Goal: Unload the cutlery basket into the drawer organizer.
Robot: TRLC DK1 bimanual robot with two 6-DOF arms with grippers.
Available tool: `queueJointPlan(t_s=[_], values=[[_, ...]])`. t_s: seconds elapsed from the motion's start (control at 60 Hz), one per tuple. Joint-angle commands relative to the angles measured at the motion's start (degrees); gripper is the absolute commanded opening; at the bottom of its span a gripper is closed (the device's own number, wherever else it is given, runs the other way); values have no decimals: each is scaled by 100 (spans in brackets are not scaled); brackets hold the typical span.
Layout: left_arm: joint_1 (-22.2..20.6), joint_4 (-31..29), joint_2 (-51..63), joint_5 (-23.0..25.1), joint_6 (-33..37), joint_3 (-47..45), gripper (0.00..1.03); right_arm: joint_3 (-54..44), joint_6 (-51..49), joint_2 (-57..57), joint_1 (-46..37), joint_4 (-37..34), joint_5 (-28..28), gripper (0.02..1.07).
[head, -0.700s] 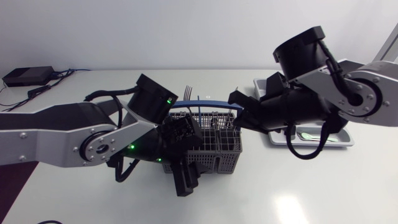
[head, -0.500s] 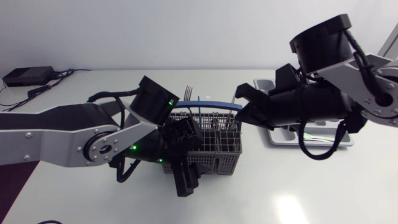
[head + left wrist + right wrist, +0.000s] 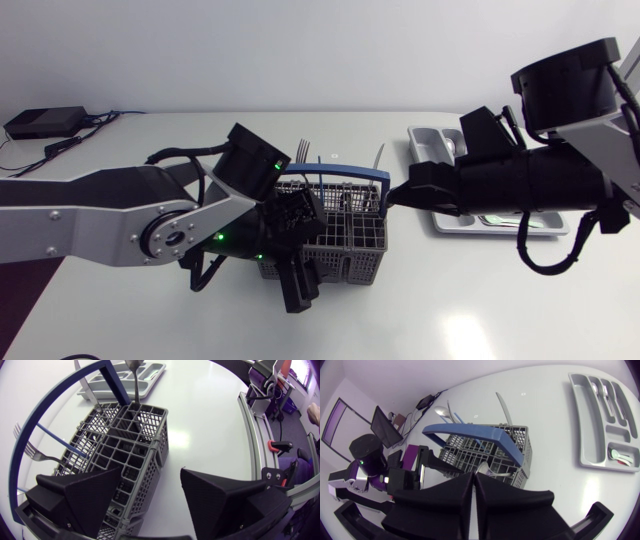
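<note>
My left gripper (image 3: 150,477) stands wide. Its two matte black wedge fingers straddle one long wall of the cutlery basket (image 3: 352,240), one wedge over the cells and the other outside above the table (image 3: 500,300), and neither presses the wall. Seen from overhead, it sits at the basket's seven o'clock corner.

My right gripper (image 3: 474,476) is closed. Its broad wedges meet along a thin seam and I can make out nothing between them. Its tips hang just beside the basket's three o'clock end.

The basket is grey plastic lattice, boxy and divided into small square cells, under a smooth blue arched handle (image 3: 470,434). Metal cutlery stands upright in it: a fork (image 3: 37,452) with tines splayed, a spoon (image 3: 134,366) and a slim knife (image 3: 503,407).

The drawer organizer (image 3: 428,150) lies toward three o'clock from the basket, near it but apart. It is a shallow pale grey tray of long, rounded compartments. A few pieces already lie in it, among them a white spoon (image 3: 620,455). The table is white and glossy.
</note>
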Motion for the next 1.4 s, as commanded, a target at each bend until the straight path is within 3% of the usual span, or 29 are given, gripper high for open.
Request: queueJointPlan(t_s=[0.0,0.317,0.483,0.717,0.95,1.15,1.267,1.383], values=[[-36,29,103,-47,102,118,97,-70,-583,-146,-24,-134,-202,8],[-18,-76,103,-56,190,171,97,396,-2464,12,64,-846,-475,8],[-9,-120,85,-56,234,171,97,985,-3493,21,73,-1883,-686,8],[-9,-129,50,-56,286,153,97,1574,-4117,-296,12,-2753,-1108,8],[35,-419,-178,-56,453,127,97,1715,-4820,-489,-753,-3377,-861,8],[26,-639,-468,-82,550,92,97,1372,-5312,-480,-1553,-3430,-290,8],[26,-718,-583,-223,559,39,97,985,-5584,-278,-2151,-3069,61,8],[8,-727,-671,-319,559,-31,97,466,-5699,-59,-2572,-2252,562,8]])
